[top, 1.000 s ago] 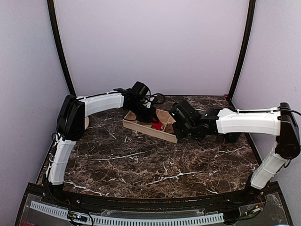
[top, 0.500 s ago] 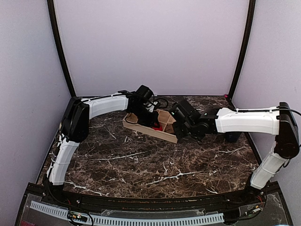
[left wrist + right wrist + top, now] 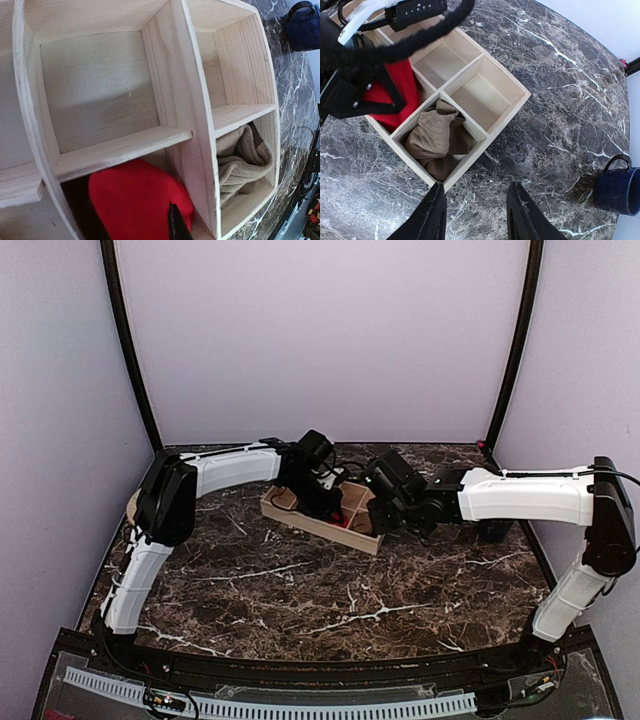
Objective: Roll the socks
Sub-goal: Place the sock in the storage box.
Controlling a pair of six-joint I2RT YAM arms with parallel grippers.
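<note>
The dark, white-veined marble table (image 3: 300, 590) carries a shallow pale-wood tray (image 3: 475, 95) split into square compartments, set toward its far side with both arms reaching in over it. The left gripper (image 3: 130, 225) is down inside one compartment, its black fingers standing either side of the bright red fabric sock (image 3: 135, 192). That sock sits there as a rounded bundle, but whether the fingers pinch it or merely flank it cannot be told from these views. The right gripper (image 3: 477, 212) hovers above bare marble just outside the tray's near wall, its fingers spread apart with nothing between them. The tan-brown ribbed sock (image 3: 432, 137) lies directly ahead of those fingers, just over the wall, in the corner compartment next to the red one. It is a loosely crumpled bundle with no clear long axis, and the right arm is the nearer one to it. A small dark blue mug (image 3: 617, 192) stands well apart on the table.
</note>
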